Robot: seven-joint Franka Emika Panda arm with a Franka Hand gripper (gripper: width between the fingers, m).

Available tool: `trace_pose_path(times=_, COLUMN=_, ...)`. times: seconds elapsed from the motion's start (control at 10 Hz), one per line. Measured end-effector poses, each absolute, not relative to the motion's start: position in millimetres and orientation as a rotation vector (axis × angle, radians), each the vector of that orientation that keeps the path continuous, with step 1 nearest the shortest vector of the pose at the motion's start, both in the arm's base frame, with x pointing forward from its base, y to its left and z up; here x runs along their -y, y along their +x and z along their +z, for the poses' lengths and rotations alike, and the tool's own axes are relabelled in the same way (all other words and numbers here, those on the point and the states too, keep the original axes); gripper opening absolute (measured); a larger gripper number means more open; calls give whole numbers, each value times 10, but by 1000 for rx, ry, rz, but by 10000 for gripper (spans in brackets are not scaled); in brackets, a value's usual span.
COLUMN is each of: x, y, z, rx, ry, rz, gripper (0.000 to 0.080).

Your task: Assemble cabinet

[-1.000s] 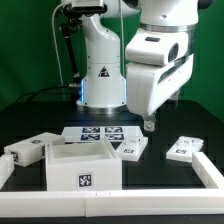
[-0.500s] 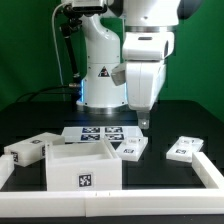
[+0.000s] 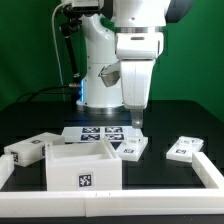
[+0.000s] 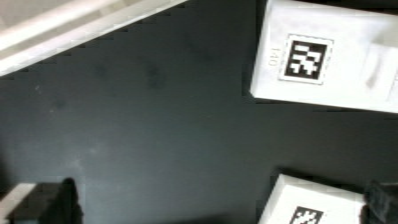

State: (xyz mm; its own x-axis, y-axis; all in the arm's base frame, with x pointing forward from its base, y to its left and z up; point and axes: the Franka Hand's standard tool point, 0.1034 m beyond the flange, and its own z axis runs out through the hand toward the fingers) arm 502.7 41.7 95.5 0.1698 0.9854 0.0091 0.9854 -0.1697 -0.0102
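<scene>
— Where is the cabinet to be found?

— It is seen in loose parts on the black tabletop [image 3: 40,118]. The white plastic open box [image 3: 85,165], tagged on its front wall, is set nearest the camera. A small white tagged block [image 3: 25,152] lies just beside it toward the exterior view's left. A flat white tagged panel [image 3: 130,149] lies near the box's far corner, and a second flat white panel [image 3: 184,150] lies well apart toward the exterior view's right.

— And the tool?

— The tool [image 3: 137,122] is held well above the bare tabletop, beside the marker board [image 3: 98,132]. In the wrist view its fingers [image 4: 50,203] are seen spread wide over the dark tabletop. Two white tagged pieces [image 4: 329,50] are seen there; which parts they are cannot be told.
</scene>
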Motion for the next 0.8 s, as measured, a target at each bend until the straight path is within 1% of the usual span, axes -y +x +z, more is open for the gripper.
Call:
trace_pose_path(times=0.1, x=-338, y=4994, z=914, rx=2225, ry=-2265, rz=-82, gripper=798)
trace_pose_path(times=0.2, x=-176, y=4874, z=841, rx=2391, ry=-2135, rz=-133, gripper=798)
trace_pose_path(times=0.3, x=-30, y=4791, z=785, rx=2428, ry=-2095, rz=-129, gripper=798)
trace_pose_path(times=0.5, x=210, y=4761, z=764, rx=2499, ry=-2052, rz=-160, gripper=798)
trace_pose_path(times=0.8, x=216, y=4752, z=757, rx=2481, ry=-2072, rz=-154, gripper=798)
